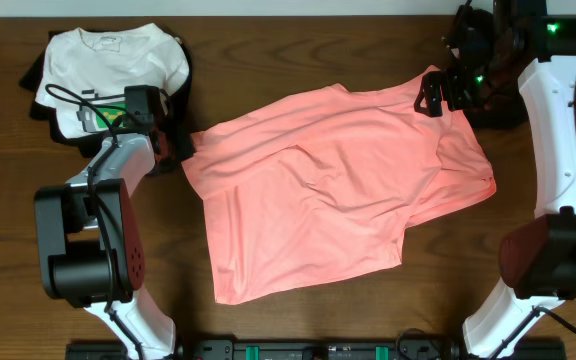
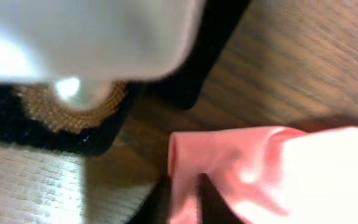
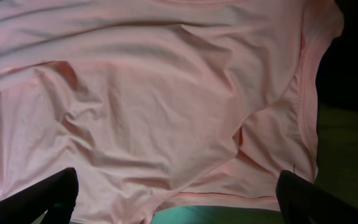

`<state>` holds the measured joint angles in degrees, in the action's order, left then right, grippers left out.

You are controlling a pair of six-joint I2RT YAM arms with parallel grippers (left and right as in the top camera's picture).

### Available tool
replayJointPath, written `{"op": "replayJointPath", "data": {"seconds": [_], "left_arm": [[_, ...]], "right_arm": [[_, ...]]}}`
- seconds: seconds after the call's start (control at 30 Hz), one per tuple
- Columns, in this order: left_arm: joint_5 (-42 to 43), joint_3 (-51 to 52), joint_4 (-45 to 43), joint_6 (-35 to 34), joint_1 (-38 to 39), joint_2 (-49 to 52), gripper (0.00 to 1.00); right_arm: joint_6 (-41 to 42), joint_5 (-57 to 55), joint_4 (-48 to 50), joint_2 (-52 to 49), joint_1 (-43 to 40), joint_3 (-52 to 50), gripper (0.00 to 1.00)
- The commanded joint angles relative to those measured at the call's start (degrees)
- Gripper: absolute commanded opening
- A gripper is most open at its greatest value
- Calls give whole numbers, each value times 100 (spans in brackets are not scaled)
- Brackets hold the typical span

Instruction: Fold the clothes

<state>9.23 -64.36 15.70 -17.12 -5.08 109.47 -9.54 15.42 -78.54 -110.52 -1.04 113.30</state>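
One salmon-pink cotton T-shirt (image 1: 338,190) lies rumpled, spread across the middle of the dark wooden table (image 1: 298,50). One folded white T-shirt (image 1: 118,60) rests on black cloth (image 1: 38,85) at the far left; its neck label (image 1: 105,42) is too small to read. The left pincer (image 1: 176,150) closes at the pink shirt's left edge. The right pincer (image 3: 178,174) gapes wide over the pink fabric.

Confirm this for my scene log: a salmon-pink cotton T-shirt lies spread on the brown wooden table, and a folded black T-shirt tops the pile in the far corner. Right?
Wrong in one respect: the folded T-shirt topping the pile is white, not black, as the overhead view shows. The salmon-pink cotton T-shirt does lie spread on the brown wooden table.
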Motion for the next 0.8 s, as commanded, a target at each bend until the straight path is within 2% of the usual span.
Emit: {"op": "replayJointPath", "data": {"seconds": [0.0, 0.27, 0.5, 0.63, 0.77], "left_arm": [[284, -37, -184, 17, 7, 74, 6], [516, -39, -1056, -306, 125, 74, 6], [474, -326, -2083, -315, 492, 76, 6], [-9, -758, -2144, -219, 691, 81, 6], [-31, -1029, -1891, -90, 743, 81, 6]], "right_arm": [[-85, -22, 9, 50, -7, 26, 99], [-85, -22, 37, 50, -7, 26, 99], [-83, -22, 57, 50, -7, 26, 99], [-83, -22, 55, 50, -7, 26, 99], [-83, -22, 52, 50, -7, 26, 99]]}}
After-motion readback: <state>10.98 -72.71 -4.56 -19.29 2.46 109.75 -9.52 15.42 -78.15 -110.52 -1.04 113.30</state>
